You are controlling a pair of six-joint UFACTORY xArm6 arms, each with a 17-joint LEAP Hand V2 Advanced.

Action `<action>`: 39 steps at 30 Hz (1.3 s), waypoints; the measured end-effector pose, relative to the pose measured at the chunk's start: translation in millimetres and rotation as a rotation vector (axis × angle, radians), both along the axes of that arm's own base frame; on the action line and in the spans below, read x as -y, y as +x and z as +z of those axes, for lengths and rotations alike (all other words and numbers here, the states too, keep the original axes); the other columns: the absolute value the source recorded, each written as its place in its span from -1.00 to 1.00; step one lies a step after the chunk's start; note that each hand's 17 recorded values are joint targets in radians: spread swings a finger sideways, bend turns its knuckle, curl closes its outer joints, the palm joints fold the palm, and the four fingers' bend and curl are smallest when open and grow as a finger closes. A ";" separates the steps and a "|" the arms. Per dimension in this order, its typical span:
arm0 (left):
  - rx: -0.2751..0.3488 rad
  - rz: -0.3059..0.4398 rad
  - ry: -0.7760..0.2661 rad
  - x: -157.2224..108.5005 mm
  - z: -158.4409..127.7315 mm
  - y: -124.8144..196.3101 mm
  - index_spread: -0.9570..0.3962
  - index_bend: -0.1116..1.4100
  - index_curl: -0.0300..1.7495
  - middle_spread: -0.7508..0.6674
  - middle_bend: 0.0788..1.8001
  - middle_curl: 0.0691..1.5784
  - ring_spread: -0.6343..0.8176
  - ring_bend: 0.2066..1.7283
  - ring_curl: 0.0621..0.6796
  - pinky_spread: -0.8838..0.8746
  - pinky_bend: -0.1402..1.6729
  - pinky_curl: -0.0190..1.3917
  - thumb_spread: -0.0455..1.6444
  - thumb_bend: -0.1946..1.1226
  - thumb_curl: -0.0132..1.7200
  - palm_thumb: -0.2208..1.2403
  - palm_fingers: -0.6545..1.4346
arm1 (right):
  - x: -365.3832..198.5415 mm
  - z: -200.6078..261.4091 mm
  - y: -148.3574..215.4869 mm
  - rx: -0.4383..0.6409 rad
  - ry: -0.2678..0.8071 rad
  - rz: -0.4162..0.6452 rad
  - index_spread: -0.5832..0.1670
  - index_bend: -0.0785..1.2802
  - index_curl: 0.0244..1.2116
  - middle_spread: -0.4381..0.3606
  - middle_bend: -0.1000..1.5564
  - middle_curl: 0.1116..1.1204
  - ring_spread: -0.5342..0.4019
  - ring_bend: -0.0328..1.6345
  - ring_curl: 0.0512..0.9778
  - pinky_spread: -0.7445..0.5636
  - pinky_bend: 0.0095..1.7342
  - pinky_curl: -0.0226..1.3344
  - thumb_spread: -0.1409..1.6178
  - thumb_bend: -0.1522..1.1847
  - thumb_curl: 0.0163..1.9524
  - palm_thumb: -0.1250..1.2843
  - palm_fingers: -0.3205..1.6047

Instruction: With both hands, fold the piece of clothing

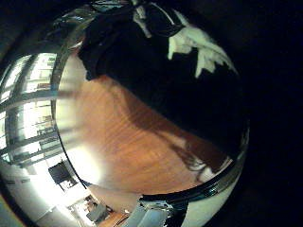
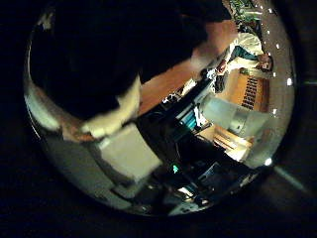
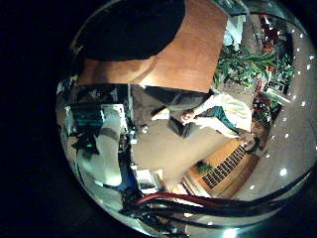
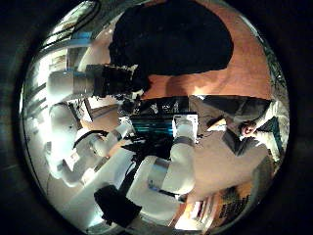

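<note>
The piece of clothing is a dark garment (image 4: 171, 44), lying bunched on the wooden table (image 1: 123, 123). In the left thumb side palm view it fills much of the picture (image 2: 99, 50), and a finger (image 2: 107, 119) of my left hand lies along its edge. My left hand is low over the table beside the garment, fingers fairly straight. My right hand (image 4: 147, 122) is higher, away from the garment, with relaxed fingers (image 3: 99, 129) that hold nothing. The garment also shows in the right little finger side palm view (image 3: 134, 30).
Bare tabletop (image 3: 193, 55) lies beside the garment on the right hand's side. The table's edge (image 4: 210, 98) shows below the garment. Windows (image 1: 28, 104) and room furniture lie beyond the table.
</note>
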State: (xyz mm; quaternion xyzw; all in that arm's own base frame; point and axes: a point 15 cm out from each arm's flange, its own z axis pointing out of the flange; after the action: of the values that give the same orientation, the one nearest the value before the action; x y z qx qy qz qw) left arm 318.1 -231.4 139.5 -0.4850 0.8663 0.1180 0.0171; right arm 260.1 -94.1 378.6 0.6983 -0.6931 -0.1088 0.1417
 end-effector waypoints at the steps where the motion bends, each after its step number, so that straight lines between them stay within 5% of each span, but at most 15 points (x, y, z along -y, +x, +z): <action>1: 0.001 0.001 0.006 -0.5 1.2 2.1 0.35 -0.59 -0.74 -0.07 -0.16 -0.21 -0.50 0.40 0.04 -0.24 0.17 -0.32 0.34 -0.51 -0.55 0.10 0.42 | 0.5 -0.6 -0.4 -0.001 0.001 -0.001 -0.41 -0.64 -0.53 0.13 -0.66 -0.60 0.52 -0.55 -0.54 0.70 -0.58 -0.52 0.39 -0.80 -0.78 -0.82 -0.53; 10: 0.036 0.023 -0.078 3.3 49.3 29.1 0.02 -0.56 -0.67 -0.41 -0.01 0.08 -0.69 0.61 0.42 -0.53 0.52 -0.07 0.76 -0.32 -0.50 0.30 0.55 | 2.1 -3.9 -1.9 -0.008 0.004 -0.002 -0.41 -0.69 -0.57 0.09 -0.63 -0.58 0.44 -0.46 -0.51 0.68 -0.56 -0.52 0.41 -0.79 -0.77 -0.79 -0.45; 15: -0.039 0.033 -0.074 -0.9 84.9 41.6 -0.06 -0.54 -0.62 -0.51 0.01 0.18 -0.70 0.66 0.49 -0.58 0.55 -0.01 0.84 -0.31 -0.49 0.28 0.51 | 4.0 -13.2 -1.4 -0.033 0.003 -0.002 -0.37 -0.77 -0.68 -0.01 -0.58 -0.54 0.06 -0.13 -0.35 0.37 -0.37 -0.48 0.45 -0.79 -0.77 -0.71 -0.27; 24: -0.151 0.044 -0.126 6.6 127.2 63.4 -0.12 -0.56 -0.53 -0.62 0.01 0.30 -0.70 0.70 0.55 -0.62 0.56 0.05 0.89 -0.30 -0.48 0.27 0.48 | 3.4 -45.2 0.7 -0.045 0.006 0.004 -0.32 -0.69 -0.70 -0.10 -0.46 -0.44 -0.29 0.09 -0.18 0.03 -0.22 -0.44 0.36 -0.83 -0.76 -0.74 -0.31; 32: -0.230 0.035 -0.124 6.9 140.7 75.1 -0.09 -0.63 -0.46 -0.68 0.00 0.37 -0.70 0.75 0.59 -0.63 0.57 0.10 0.91 -0.30 -0.47 0.26 0.43 | 3.1 -94.1 4.4 -0.033 0.008 0.016 -0.26 -0.64 -0.62 -0.08 -0.41 -0.40 -0.28 0.06 -0.16 0.13 -0.26 -0.47 0.23 -0.82 -0.74 -0.79 -0.44; 39: -0.219 0.035 -0.109 1.4 149.9 88.6 -0.06 -0.63 -0.42 -0.72 0.02 0.42 -0.69 0.78 0.60 -0.64 0.59 0.14 0.92 -0.30 -0.46 0.23 0.40 | 14.1 -121.8 1.4 -0.025 0.006 -0.013 -0.23 -0.58 -0.53 -0.02 -0.41 -0.41 -0.04 -0.16 -0.28 0.40 -0.32 -0.52 0.16 -0.81 -0.72 -0.75 -0.52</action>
State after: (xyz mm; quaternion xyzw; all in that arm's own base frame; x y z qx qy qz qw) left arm 406.7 -232.9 289.4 -0.4845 0.8596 0.1231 -0.1062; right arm 261.5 -108.2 256.8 0.6927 -0.6956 -0.1208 0.1476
